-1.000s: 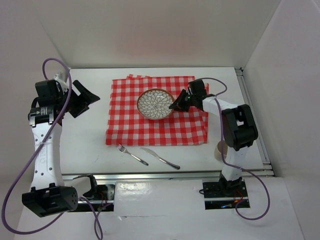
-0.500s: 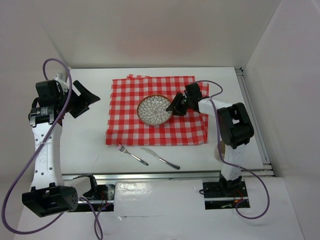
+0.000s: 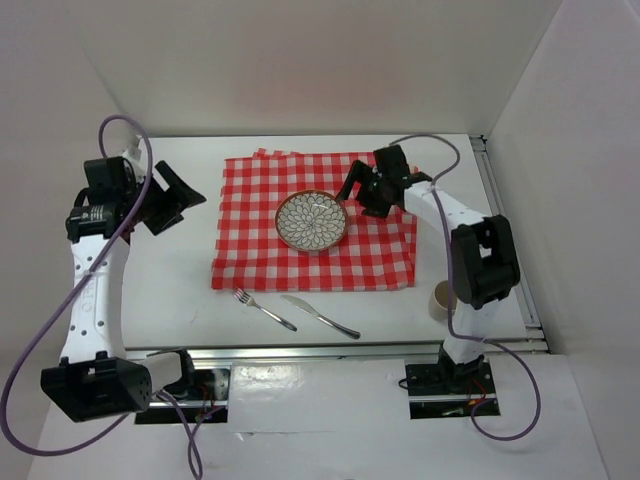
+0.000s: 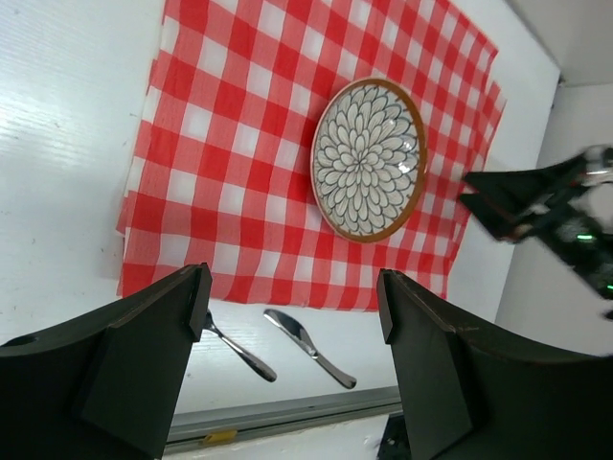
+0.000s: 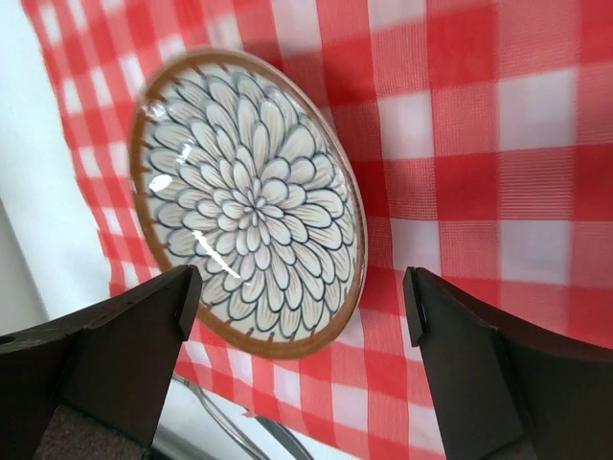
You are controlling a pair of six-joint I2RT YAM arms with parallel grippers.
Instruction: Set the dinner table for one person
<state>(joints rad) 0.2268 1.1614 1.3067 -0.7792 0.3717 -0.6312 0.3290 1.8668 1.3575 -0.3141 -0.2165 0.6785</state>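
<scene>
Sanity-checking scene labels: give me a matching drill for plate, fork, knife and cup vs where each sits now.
Things:
1. plate
2. fork
3. knife
4. cup

Places:
A. off the cloth, past its near right corner
B. on the cloth
C. in front of the cloth, left one of the pair
D. in front of the cloth, right one of the pair

Pairs: 1-B, 2-C, 3-D, 4-A

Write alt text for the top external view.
A flower-patterned plate sits on a checked cloth on the white dinner table, with the open right gripper just right of it. A fork and knife lie on bare table nearer the arms; the open left gripper is left of the cloth.
</scene>
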